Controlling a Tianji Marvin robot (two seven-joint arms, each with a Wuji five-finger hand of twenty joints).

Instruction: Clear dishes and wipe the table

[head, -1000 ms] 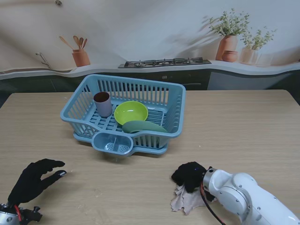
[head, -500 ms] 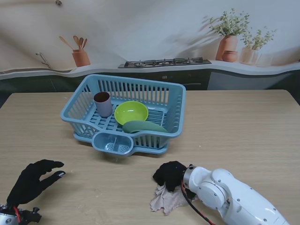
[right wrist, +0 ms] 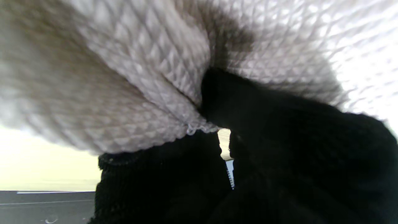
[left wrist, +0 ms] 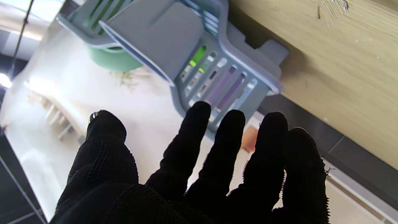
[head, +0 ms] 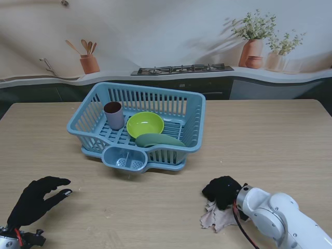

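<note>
Right hand (head: 222,191) clenched on cloth (head: 216,218), pressed flat to table (head: 270,140) for wiping; left hand (head: 35,199) spread, idle, clear of rack (head: 136,126).

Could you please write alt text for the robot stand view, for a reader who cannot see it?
The right robot hand presses a crumpled beige cloth on a wooden table, near me and right of centre. Farther away, a blue dish rack holds a cup, a green bowl and a green plate. The left robot hand is open near my left corner.
</note>
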